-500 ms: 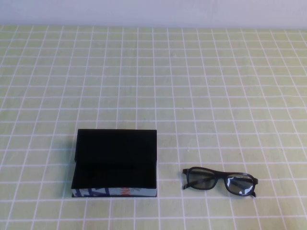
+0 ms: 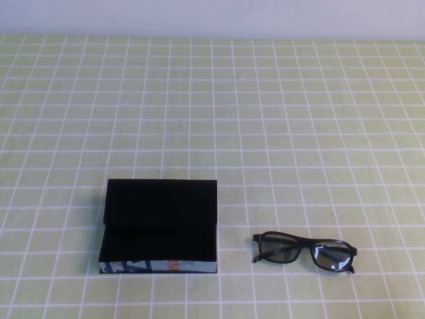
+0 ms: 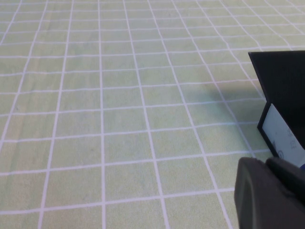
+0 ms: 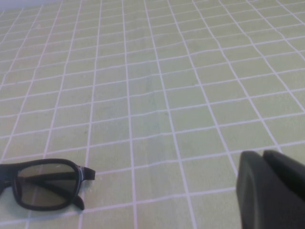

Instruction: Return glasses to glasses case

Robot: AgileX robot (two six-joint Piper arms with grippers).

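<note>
The black glasses case [image 2: 159, 222] lies open on the green checked cloth at the front left, its patterned blue, white and orange edge facing the front. The black thick-framed glasses [image 2: 303, 250] lie folded on the cloth to its right, a short gap apart. Neither arm shows in the high view. In the left wrist view my left gripper [image 3: 267, 162] is shut and empty, close beside the case's end [image 3: 281, 90]. In the right wrist view my right gripper [image 4: 262, 155] is shut and empty, with the glasses [image 4: 45, 183] some way off to its side.
The checked tablecloth [image 2: 265, 119] covers the whole table up to a pale wall [image 2: 212, 16] at the back. Nothing else stands on it.
</note>
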